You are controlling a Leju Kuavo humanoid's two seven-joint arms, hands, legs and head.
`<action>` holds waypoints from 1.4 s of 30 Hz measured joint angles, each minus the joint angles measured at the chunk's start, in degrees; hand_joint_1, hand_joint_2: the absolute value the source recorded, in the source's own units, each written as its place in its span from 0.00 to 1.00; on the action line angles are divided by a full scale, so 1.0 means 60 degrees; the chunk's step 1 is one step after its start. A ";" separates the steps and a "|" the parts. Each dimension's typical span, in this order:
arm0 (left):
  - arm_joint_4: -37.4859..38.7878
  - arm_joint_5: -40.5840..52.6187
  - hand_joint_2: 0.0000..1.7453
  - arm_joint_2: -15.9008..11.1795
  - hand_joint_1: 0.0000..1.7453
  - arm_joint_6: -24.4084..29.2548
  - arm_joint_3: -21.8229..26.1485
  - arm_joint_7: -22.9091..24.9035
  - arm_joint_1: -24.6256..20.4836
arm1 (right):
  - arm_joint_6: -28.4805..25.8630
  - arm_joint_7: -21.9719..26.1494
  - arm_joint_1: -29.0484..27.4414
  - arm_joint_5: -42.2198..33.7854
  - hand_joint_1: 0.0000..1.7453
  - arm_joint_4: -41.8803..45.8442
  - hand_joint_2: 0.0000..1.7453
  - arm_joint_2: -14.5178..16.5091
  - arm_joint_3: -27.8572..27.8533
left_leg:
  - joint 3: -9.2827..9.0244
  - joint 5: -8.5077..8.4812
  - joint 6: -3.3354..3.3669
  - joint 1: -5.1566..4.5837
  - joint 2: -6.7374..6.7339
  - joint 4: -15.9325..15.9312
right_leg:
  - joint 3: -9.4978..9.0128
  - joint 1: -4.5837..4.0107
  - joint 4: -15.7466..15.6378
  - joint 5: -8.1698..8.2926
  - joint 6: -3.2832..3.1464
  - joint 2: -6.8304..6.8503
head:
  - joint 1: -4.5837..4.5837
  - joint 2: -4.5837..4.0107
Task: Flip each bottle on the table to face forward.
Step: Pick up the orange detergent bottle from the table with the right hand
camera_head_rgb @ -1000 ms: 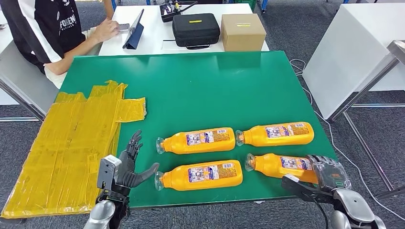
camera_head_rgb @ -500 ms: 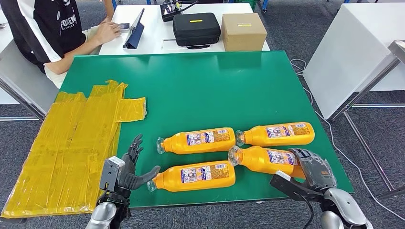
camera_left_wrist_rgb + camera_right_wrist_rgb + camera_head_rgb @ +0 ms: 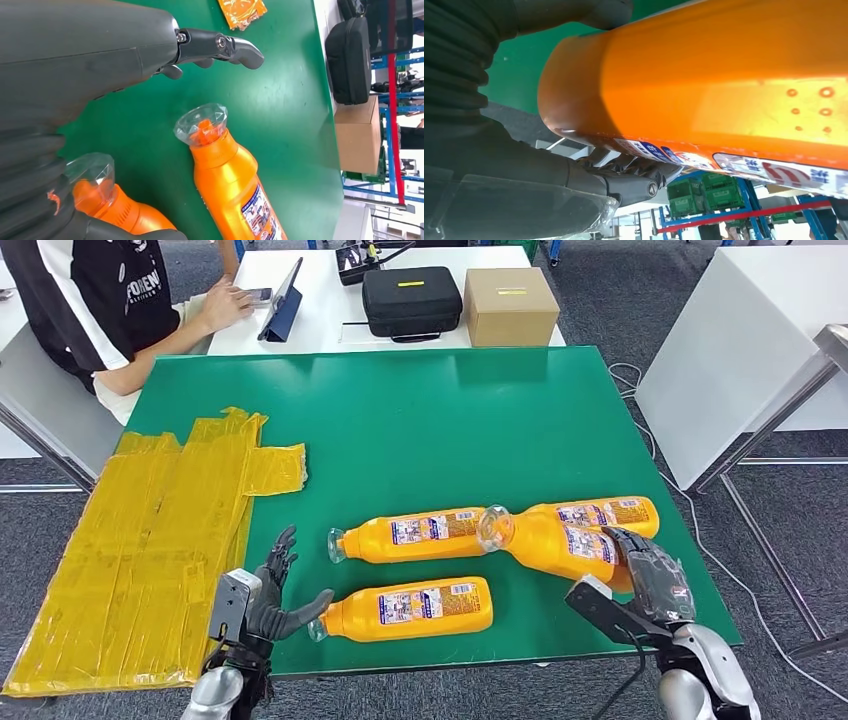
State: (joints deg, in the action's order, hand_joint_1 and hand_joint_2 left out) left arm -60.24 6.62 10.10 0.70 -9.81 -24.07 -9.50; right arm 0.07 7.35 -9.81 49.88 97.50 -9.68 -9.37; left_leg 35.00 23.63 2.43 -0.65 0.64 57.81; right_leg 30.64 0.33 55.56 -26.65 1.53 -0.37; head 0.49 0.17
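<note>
Bright, even overhead light; soft shadows, mild glare, wrist views blurred up close.

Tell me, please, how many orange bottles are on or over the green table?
4: one held lifted by the right hand, one behind it near the table's right edge, one mid-table, one nearest the left hand.

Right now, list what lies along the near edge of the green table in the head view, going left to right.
yellow sheet → left hand → near bottle → lifted bottle → right hand
</note>
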 joint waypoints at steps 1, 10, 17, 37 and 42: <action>0.0000 0.0000 1.00 0.0002 0.00 0.0000 0.0005 0.0000 0.0006 | 0.0000 0.0002 0.0010 -0.0005 1.00 0.0005 1.00 0.0036 -0.0004 | 0.0000 0.0000 0.0000 0.0000 0.0000 0.0000 | 0.0000 0.0000 0.0000 0.0000 0.0000 0.0000 | -0.0001 0.0000; 0.0004 0.0000 1.00 0.0006 0.00 0.0000 0.0057 0.0001 0.0029 | 0.0000 0.0003 0.0019 -0.0011 1.00 0.0015 1.00 0.0201 -0.0015 | 0.0003 0.0000 0.0000 -0.0001 -0.0001 0.0000 | 0.0002 0.0001 0.0000 0.0000 0.0000 0.0000 | 0.0001 0.0000; 0.0014 0.0089 1.00 0.0012 0.00 0.0000 0.0084 -0.0002 0.0037 | -0.0111 0.0232 0.0043 -0.0406 1.00 0.0015 1.00 0.0279 -0.0035 | 0.0003 0.0000 0.0000 -0.0001 -0.0001 0.0000 | 0.0001 0.0000 0.0000 0.0000 0.0000 0.0000 | 0.0000 0.0001; -0.1005 0.0213 1.00 0.0288 0.00 -0.0812 -0.1814 0.1441 -0.1868 | 0.0924 0.1731 0.2398 -0.5244 1.00 -0.1531 1.00 0.1903 0.2503 | 0.0006 -0.0025 0.0011 0.0009 0.0008 0.0000 | -0.0003 -0.0004 0.0010 0.0004 0.0001 0.0008 | 0.0001 0.0000; -0.1003 0.0135 1.00 0.0147 0.00 -0.1390 -0.2274 0.1400 -0.2308 | 0.1907 0.1872 0.2684 -0.6215 1.00 -0.1724 1.00 0.1882 0.2778 | 0.0020 -0.0024 0.0012 0.0002 0.0008 0.0000 | 0.0011 -0.0002 0.0009 0.0004 0.0001 0.0008 | 0.0000 0.0000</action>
State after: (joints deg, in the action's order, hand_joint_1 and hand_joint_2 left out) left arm -66.25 7.43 10.98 -7.64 -23.46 -15.67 -23.34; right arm 11.51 18.58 6.29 12.59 87.16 1.61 7.29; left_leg 35.13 23.49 2.50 -0.64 0.69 57.81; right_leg 30.71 0.32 55.61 -26.63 1.54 -0.32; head 0.49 0.17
